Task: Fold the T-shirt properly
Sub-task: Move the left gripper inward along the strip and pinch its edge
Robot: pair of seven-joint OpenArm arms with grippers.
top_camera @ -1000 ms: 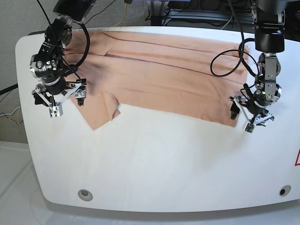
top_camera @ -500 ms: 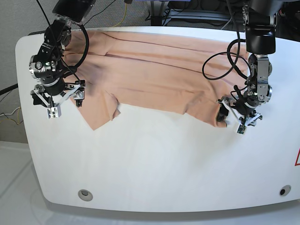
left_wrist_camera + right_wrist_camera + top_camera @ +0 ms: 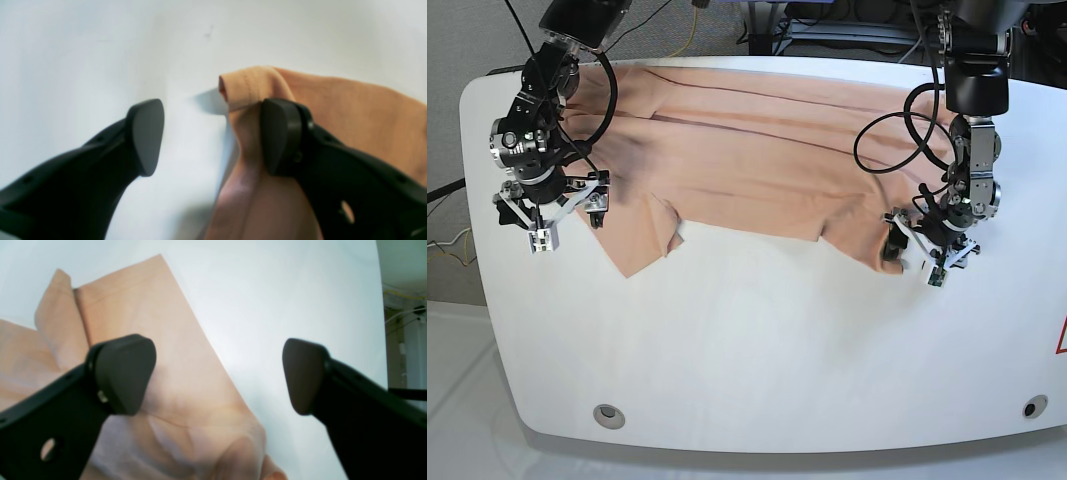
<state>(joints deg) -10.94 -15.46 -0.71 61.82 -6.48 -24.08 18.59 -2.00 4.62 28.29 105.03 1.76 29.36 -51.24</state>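
Observation:
The peach T-shirt (image 3: 757, 150) lies spread over the far half of the white table (image 3: 757, 350), with a sleeve pointing toward the front at the left. My left gripper (image 3: 914, 258) is open at the shirt's right front corner. In the left wrist view, one of its fingers (image 3: 280, 136) presses against the bunched hem of the T-shirt (image 3: 350, 106), and the other finger stands over bare table. My right gripper (image 3: 567, 222) hangs open over the outer edge of the sleeve (image 3: 133, 306), one finger above cloth and one above table.
Two round holes (image 3: 607, 413) (image 3: 1034, 407) sit near the table's front corners. A red mark (image 3: 1062, 335) shows at the right edge. Cables (image 3: 897, 130) loop from the left arm above the shirt. Floor lies beyond the rounded table edge.
My left gripper has slid left in the base view, pushing the shirt's right front corner inward so that it bunches. The right gripper has barely moved.

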